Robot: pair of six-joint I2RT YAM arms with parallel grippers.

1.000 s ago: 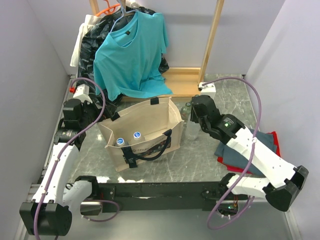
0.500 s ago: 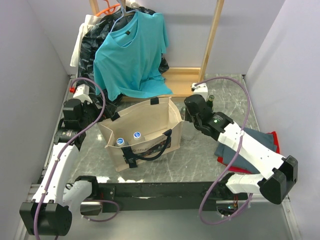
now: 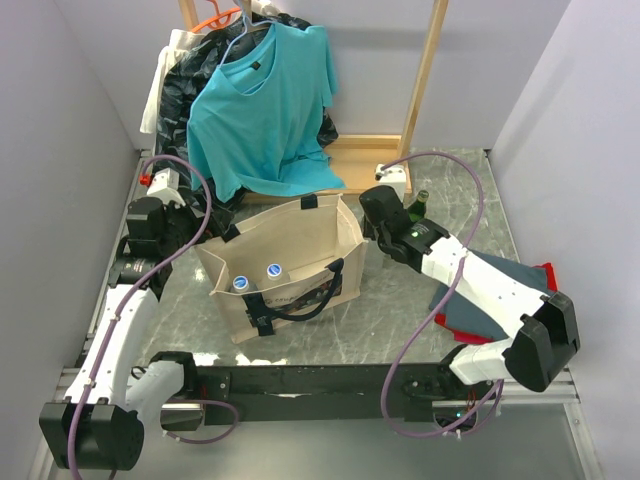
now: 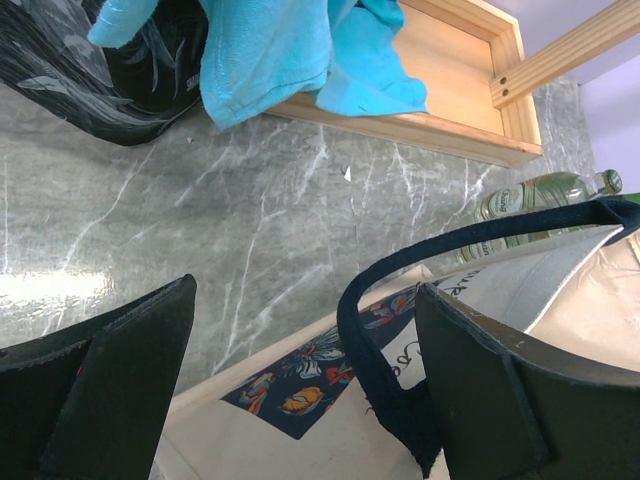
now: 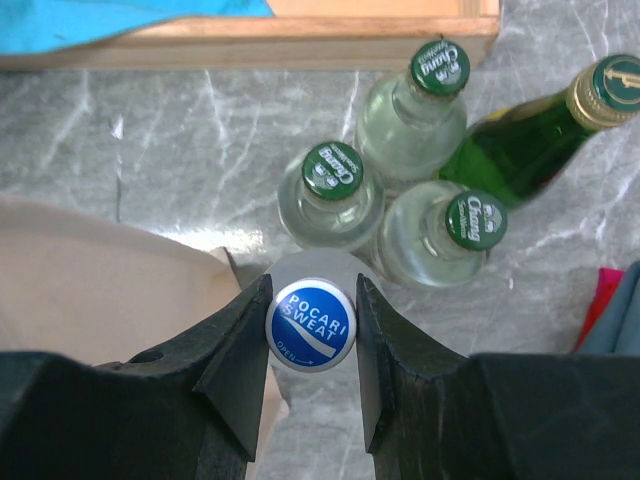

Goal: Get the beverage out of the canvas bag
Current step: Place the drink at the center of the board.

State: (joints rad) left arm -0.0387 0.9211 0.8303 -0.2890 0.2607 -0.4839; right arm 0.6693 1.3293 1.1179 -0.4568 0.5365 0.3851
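Two capped bottles [image 3: 240,283] stand in the near left corner of the canvas bag [image 3: 300,232], so the task looks only part done. Outside the bag's right wall, towards the far edge of the table [image 3: 390,325], the right gripper [image 5: 311,300] pinches a Pocari Sweat bottle [image 5: 311,325] by its cap, jaws drawn in tight against it. It is probably about to join the three clear green-capped bottles [image 5: 335,170] and the green bottle [image 5: 520,150] clustered there. The left gripper [image 4: 305,290] gapes wide and grips nothing. The bag's black strap [image 4: 480,240] loops through the gap close by one finger, perhaps to steady the bag.
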